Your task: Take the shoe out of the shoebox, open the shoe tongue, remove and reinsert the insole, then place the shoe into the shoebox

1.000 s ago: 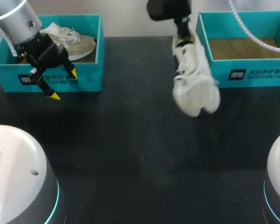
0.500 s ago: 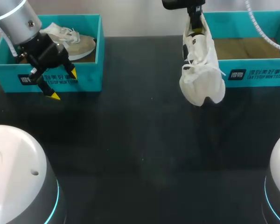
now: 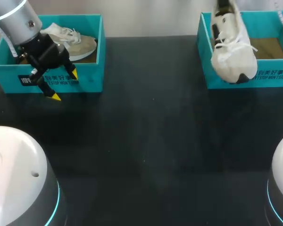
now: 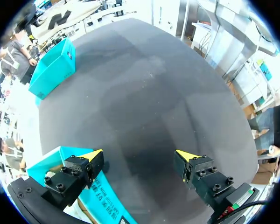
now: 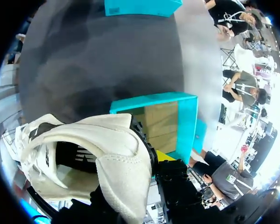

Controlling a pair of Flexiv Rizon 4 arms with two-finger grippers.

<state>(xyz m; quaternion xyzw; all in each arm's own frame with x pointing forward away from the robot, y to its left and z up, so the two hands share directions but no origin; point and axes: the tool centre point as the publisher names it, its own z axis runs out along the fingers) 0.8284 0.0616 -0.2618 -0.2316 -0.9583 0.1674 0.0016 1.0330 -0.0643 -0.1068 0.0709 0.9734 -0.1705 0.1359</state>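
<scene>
Our right claw (image 5: 147, 161) is clamped on the heel of the white shoe (image 3: 232, 54). One yellow tip shows just beside the heel collar and the other is hidden behind it. The shoe hangs from the claw toe down, its opening turned up toward the wrist and its laces loose. Below the claw, the toe overlaps the front wall of the right shoebox (image 3: 278, 81) near its corner; we cannot tell whether toe and wall touch. The box's brown floor shows just ahead of the claw in the wrist view.

Our left claw (image 3: 63, 85) is spread wide with nothing between its fingers. It hovers at the front wall of the left shoebox (image 3: 92, 80), one tip over that wall and the other out over the dark table (image 3: 146, 141). Behind that claw, inside the box, lies a tan shoe (image 3: 82, 44) with white laces. The two claws are well apart, one at each box.
</scene>
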